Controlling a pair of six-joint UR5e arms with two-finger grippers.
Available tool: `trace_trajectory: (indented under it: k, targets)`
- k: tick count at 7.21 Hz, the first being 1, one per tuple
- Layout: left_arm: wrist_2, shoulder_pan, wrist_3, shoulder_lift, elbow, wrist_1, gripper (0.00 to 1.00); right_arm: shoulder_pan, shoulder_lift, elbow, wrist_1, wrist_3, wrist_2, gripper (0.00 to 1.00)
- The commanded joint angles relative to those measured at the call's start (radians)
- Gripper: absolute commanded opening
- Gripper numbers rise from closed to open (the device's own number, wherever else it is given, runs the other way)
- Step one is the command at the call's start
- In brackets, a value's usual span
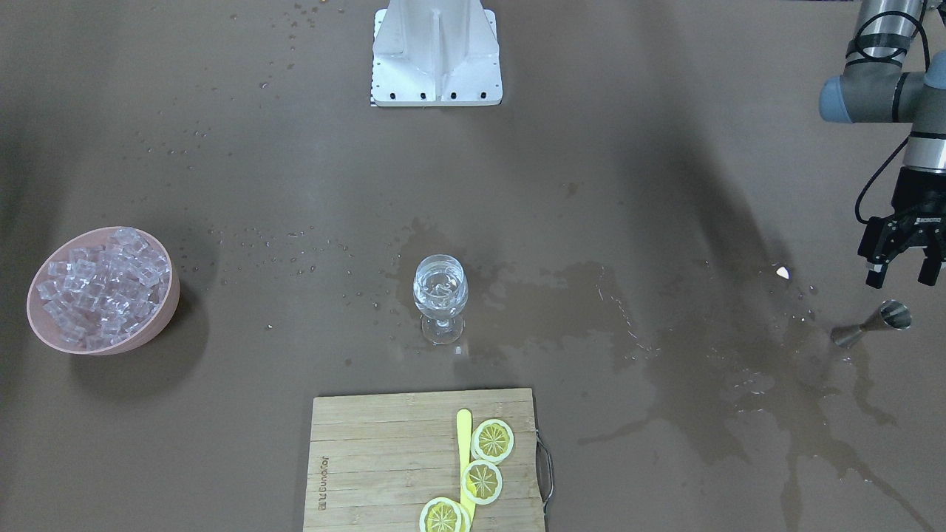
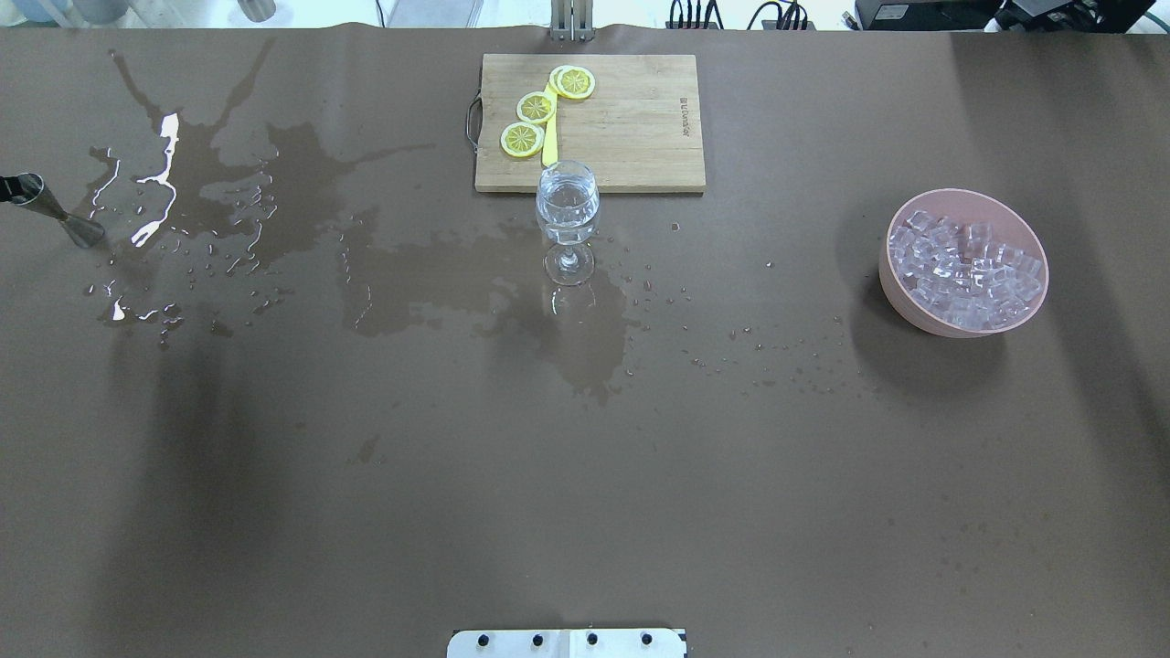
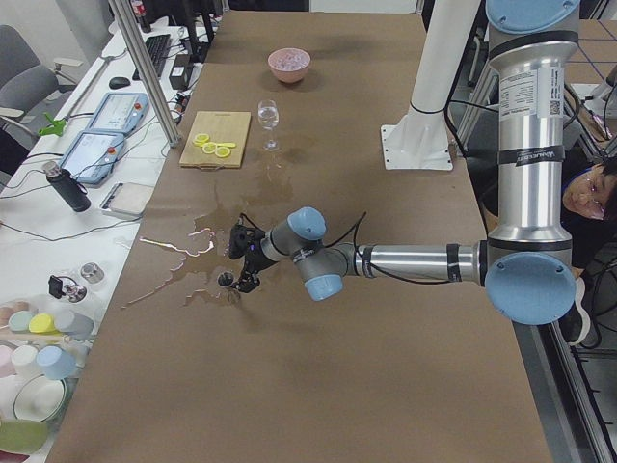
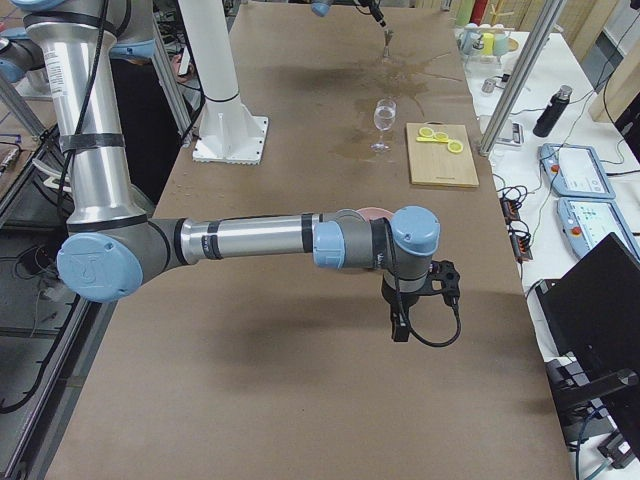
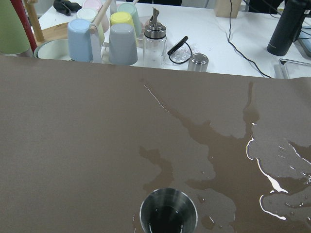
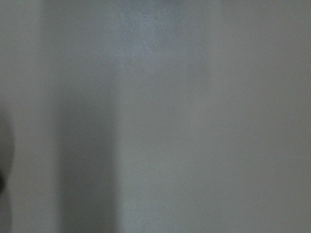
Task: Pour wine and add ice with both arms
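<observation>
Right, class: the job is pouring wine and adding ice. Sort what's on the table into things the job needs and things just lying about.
Needed: glass, wine, jigger, bowl, ice, left gripper.

Lying about: board, lemon slices, yellow stick, bracket, spill.

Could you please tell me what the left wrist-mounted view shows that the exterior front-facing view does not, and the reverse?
Only the left wrist view shows the pastel cups, a pourer bottle and a dark flask on the white bench beyond the table edge.

Only the front-facing view shows the open left end effector, the wine glass, the pink bowl heaped with ice, and the cutting board with lemon slices.

Both show the steel jigger and the wet spill.
</observation>
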Motion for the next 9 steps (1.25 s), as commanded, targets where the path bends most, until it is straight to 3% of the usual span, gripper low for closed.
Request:
trace_trajectory:
  k: [1, 4, 7, 9]
  targets:
    - [-0.184, -0.096, 0.066, -0.066, -0.024, 0.191, 0.97, 0.0, -0.001, -0.004, 0.002, 0.002, 0.0, 1.0]
    - [-0.312, -0.181, 0.322, -0.152, -0.028, 0.504, 0.96, 0.0, -0.007, -0.002, 0.004, 0.002, 0.001, 1.0]
    - [-0.352, -0.201, 0.47, -0.224, -0.044, 0.817, 0.96, 0.0, -0.007, 0.004, 0.002, 0.003, 0.001, 1.0]
    - [-0.476, -0.259, 0.556, -0.218, -0.026, 0.878, 0.96, 0.0, -0.006, 0.001, 0.002, 0.003, 0.001, 1.0]
